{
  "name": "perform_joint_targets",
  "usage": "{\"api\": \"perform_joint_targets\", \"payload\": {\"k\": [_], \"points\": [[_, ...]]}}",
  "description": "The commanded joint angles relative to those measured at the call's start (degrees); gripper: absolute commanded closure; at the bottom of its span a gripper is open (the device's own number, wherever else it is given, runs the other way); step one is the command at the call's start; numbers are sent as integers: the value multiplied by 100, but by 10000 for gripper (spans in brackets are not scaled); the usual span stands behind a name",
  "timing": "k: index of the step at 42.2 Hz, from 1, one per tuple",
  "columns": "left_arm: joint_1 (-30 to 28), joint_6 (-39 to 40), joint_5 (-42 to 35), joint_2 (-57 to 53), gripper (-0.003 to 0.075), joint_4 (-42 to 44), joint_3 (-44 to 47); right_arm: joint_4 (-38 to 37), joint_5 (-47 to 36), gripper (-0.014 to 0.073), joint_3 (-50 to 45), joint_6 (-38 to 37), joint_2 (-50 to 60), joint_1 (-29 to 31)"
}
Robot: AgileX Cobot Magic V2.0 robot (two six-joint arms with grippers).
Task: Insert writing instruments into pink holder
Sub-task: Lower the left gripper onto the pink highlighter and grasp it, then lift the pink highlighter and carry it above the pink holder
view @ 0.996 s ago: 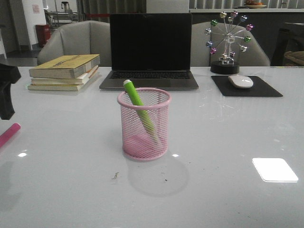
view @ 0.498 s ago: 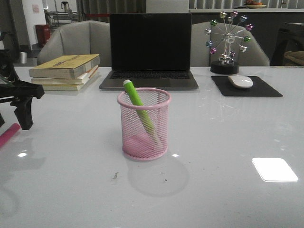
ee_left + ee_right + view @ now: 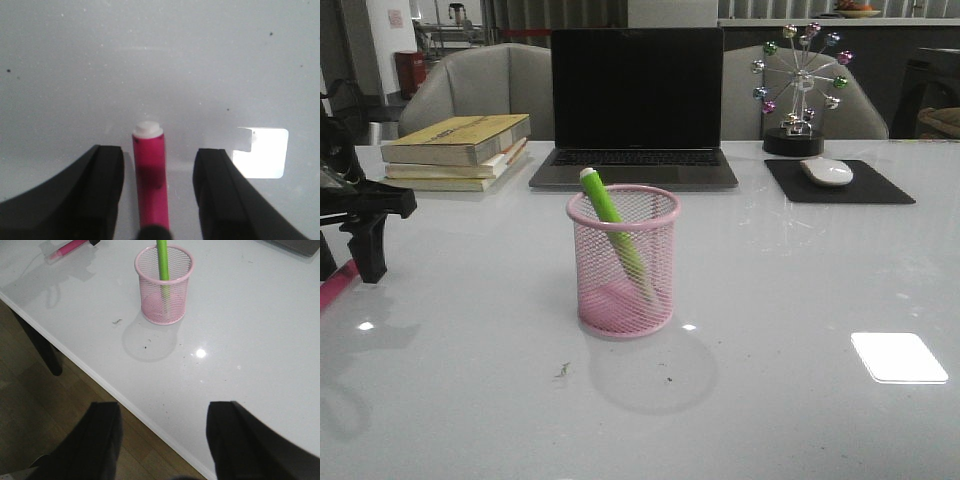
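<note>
While the lime green marker [image 3: 612,232] is already standing tilted inside the pink mesh holder [image 3: 624,262] at the middle of the white table [image 3: 800,300], your left gripper [image 3: 157,165] is sitting low at the table's left edge with its jaws spread apart. You are seeing the magenta marker [image 3: 150,175] lying flat on the table between those two fingers [image 3: 102,172], white tip pointing away from the wrist, with a gap on either side, so nothing is gripping it. Your right gripper [image 3: 162,440] is hanging back over the table's near edge, well apart from the holder, its jaws also standing wide. Behind the holder, an open, dark-screened laptop [image 3: 636,105], a stack of books [image 3: 457,150] and a mouse [image 3: 827,171] on its black pad [image 3: 840,183] are sitting
</note>
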State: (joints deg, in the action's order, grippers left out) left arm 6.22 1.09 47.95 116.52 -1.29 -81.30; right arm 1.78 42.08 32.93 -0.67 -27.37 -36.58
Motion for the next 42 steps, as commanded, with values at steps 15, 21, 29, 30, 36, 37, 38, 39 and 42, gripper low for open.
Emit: {"api": "perform_joint_targets", "payload": {"k": [15,21,29,30,36,37,38,39,42], "points": [[-1,-7,26,-127,504,49,-163,-61,-379,105,158,15,-13,9],[-1,-7,3,-138,625,77,-163,-61,-379,105,158,15,-13,9],[41,-7,-304,-544,629,40,98,-61,-379,105,158,15,-13,9],[51,-7,-499,-704,629,46,236,-61,-379,105,158,15,-13,9],[312,-109,-1731,-1729,629,46,1170,-61,-379,105,158,15,-13,9],[365,-109,-2004,-1906,629,46,1330,-61,-379,105,158,15,-13,9],[419,-109,-2210,-2077,629,46,1495,-61,-379,105,158,15,-13,9],[497,-109,-2429,-2294,629,46,1712,-61,-379,105,158,15,-13,9],[699,-109,-3173,-2766,629,30,2183,-61,-379,105,158,15,-13,9]]}}
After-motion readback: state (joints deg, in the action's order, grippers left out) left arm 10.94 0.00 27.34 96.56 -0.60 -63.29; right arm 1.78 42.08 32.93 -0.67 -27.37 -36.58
